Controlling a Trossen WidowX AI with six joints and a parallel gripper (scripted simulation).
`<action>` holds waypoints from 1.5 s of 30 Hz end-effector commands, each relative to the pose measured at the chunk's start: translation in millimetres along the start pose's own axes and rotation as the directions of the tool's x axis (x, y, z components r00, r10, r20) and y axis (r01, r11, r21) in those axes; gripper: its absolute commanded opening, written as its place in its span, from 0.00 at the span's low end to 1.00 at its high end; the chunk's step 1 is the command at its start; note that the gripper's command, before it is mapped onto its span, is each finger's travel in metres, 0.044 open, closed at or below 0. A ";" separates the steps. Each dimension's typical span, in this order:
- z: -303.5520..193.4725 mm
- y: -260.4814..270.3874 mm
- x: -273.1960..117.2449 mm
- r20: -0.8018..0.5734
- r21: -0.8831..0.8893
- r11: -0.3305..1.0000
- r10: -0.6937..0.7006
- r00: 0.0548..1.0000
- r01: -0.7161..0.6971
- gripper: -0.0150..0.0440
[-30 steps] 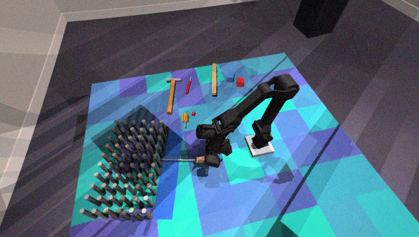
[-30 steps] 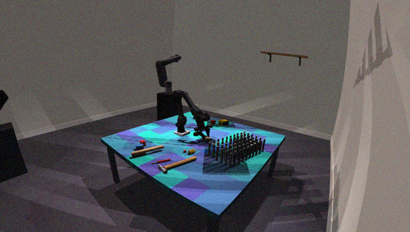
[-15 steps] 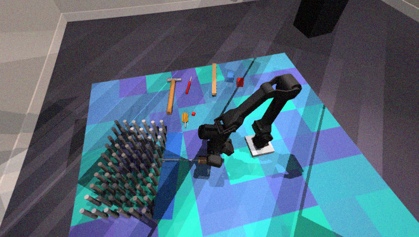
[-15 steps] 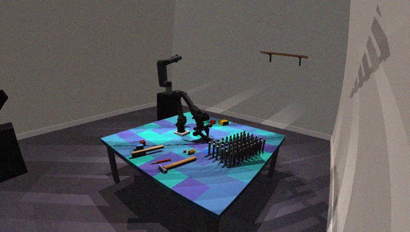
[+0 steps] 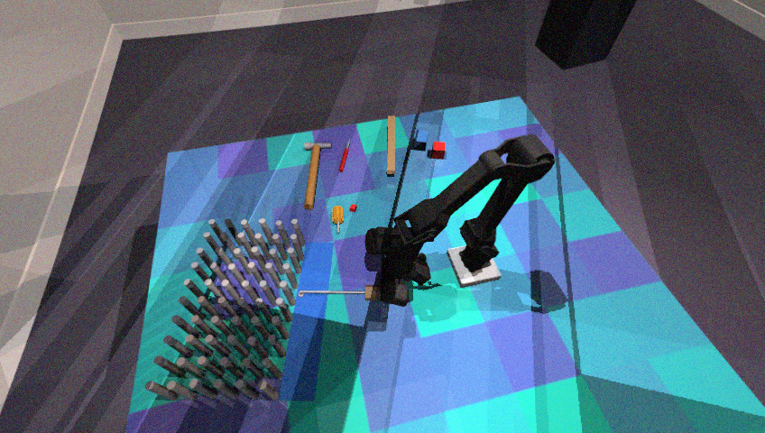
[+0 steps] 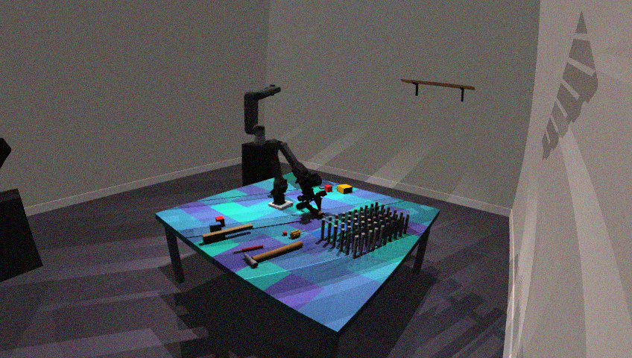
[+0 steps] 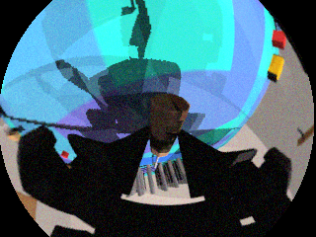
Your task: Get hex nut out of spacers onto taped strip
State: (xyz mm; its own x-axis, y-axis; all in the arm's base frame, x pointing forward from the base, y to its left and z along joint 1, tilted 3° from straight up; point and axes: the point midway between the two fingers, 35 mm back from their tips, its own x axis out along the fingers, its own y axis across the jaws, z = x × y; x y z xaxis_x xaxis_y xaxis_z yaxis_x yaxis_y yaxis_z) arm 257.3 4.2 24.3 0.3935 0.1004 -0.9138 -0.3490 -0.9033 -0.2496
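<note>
My gripper (image 5: pixel 380 292) (image 7: pixel 164 130) is shut on the wooden handle (image 5: pixel 371 292) (image 7: pixel 167 114) of a hook tool. The tool's thin metal rod (image 5: pixel 335 292) (image 7: pixel 157 160) points toward the field, its small hooked tip (image 5: pixel 300 293) over the field-side edge of the blue taped strip (image 5: pixel 317 265), just in front of the front spacers. How high the tip is cannot be told. Metal spacers (image 5: pixel 294 221) (image 6: pixel 356 246) (image 7: pixel 150 179) stand upright in rows beyond the strip. The hex nut cannot be made out in any view.
A hammer (image 5: pixel 312 179) (image 6: pixel 276 251), a red pen-like tool (image 5: pixel 344 160), a yellow screwdriver (image 5: pixel 337 214) and a wooden bar (image 5: pixel 391 144) lie to one side. A small red cube (image 5: pixel 353 207) is near the screwdriver. A larger red block (image 5: pixel 438 150) and a yellow block (image 6: pixel 344 189) also show.
</note>
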 end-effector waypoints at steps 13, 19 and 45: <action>-5.2 -2.9 -8.7 -0.005 0.003 1.000 0.002 1.000 -0.002 0.25; -7.4 -4.2 -12.0 -0.006 0.003 1.000 0.002 1.000 -0.002 0.25; 21.8 -8.1 -34.3 -0.003 0.003 1.000 0.002 1.000 -0.002 0.25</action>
State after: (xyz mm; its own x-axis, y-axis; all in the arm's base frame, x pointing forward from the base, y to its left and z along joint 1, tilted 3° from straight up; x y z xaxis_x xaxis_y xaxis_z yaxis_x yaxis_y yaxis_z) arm 240.2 14.0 51.4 0.3967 0.1005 -0.9124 -0.3487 -0.9030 -0.2511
